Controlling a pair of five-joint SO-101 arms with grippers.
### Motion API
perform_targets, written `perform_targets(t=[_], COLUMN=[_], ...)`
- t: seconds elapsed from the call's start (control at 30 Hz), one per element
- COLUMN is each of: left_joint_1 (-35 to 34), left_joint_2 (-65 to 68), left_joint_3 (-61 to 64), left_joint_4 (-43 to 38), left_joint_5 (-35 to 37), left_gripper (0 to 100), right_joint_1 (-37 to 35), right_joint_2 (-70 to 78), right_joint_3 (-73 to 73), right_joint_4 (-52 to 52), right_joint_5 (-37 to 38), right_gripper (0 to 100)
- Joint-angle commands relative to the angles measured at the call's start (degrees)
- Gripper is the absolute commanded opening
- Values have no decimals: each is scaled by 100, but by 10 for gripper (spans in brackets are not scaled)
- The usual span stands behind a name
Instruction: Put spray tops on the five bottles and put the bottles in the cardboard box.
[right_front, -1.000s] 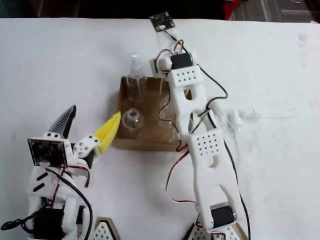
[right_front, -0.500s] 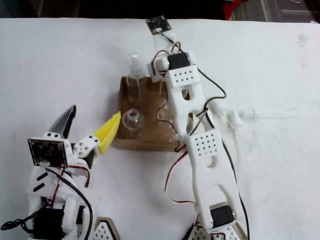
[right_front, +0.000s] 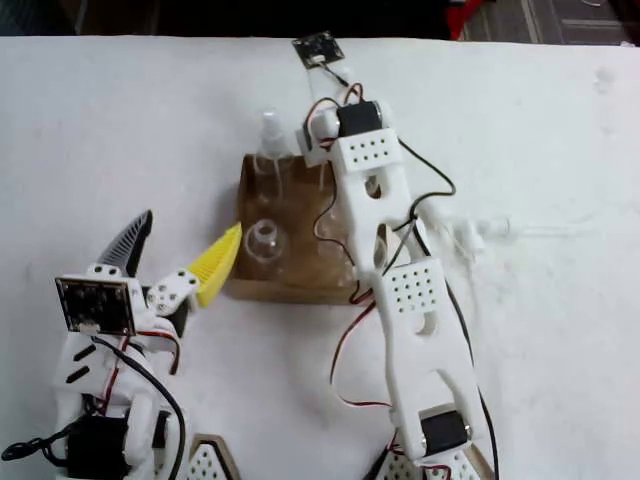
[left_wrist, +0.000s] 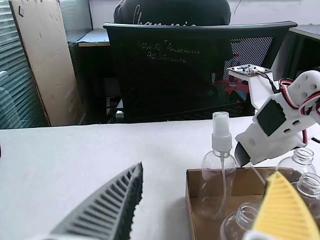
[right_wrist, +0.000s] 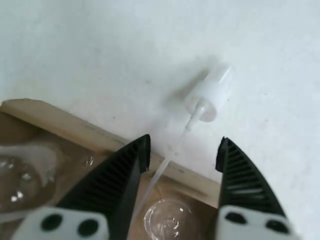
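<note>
left hand (right_front: 193, 221): fingers spread wide, holding nothing, just beside the cardboard box (right_front: 290, 288). left wrist view shows four bottles in the box: one capped bottle (left_wrist: 219, 172), three open bottles (left_wrist: 298, 159); from above the right arm (right_front: 375, 190) covers part of them. right hand (right_wrist: 183, 139): fingers apart, the tube of a spray top (right_wrist: 207, 97) between them, head past the box wall. second loose spray top (right_front: 478, 233) lies on the desk (right_front: 560, 120).

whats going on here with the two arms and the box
The right pincer hangs open over a spray top whose tube slants toward an uncapped bottle in the cardboard box. A capped bottle stands in the box too. The left pincer sits open beside the box.
</note>
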Motion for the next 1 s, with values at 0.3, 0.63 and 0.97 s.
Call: perform_targets(t=[0.3,0.63,0.97], left_joint_1=[-66,-66,-75], left_joint_2=[-31,-31,-31], left_joint_3=[-53,-53,-53], left_joint_4=[-114,-114,-114], left_joint_5=[70,70,70], left_gripper=[373,373,373], right_joint_1=[4,347,523], right_joint_2=[92,-145,-479], right_joint_3=[-114,-149,-167], right_joint_4=[-48,180,303], right_joint_5=[273,554,580], right_gripper=[61,15,15])
